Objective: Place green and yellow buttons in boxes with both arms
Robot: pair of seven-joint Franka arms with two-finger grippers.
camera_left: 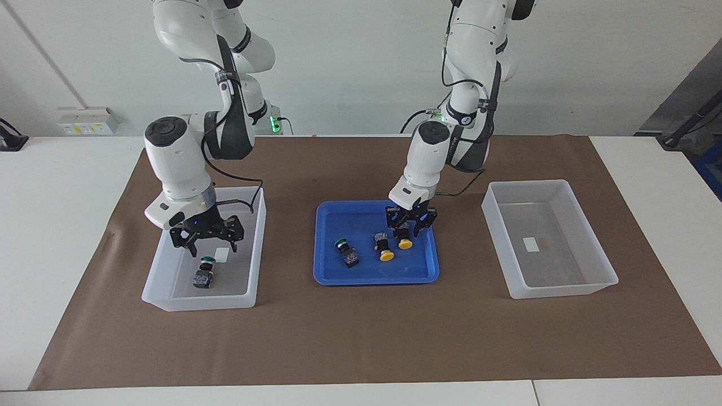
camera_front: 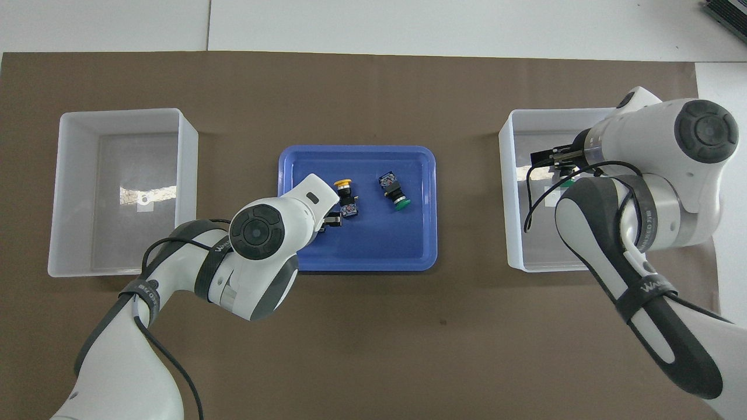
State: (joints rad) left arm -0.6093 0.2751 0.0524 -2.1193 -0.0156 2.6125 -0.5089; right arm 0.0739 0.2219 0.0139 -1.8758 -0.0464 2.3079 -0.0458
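Note:
My left gripper [camera_left: 410, 226] is down in the blue tray [camera_left: 372, 277], closing on the black body of a yellow button [camera_left: 404, 243]; in the overhead view the left hand hides this button. Beside it in the tray lie a second yellow button [camera_left: 384, 248] [camera_front: 345, 195] and a green button [camera_left: 345, 252] [camera_front: 395, 191]. My right gripper [camera_left: 206, 239] hangs open over the box [camera_left: 197, 301] at the right arm's end. Another green button [camera_left: 203, 272] lies on that box's floor, apart from the fingers.
The second box [camera_left: 564, 290] [camera_front: 58, 192] stands at the left arm's end of the table, with only a white label [camera_left: 531, 243] on its floor. A brown mat [camera_left: 361, 338] lies under both boxes and the tray. Green-lit bases glow by the wall.

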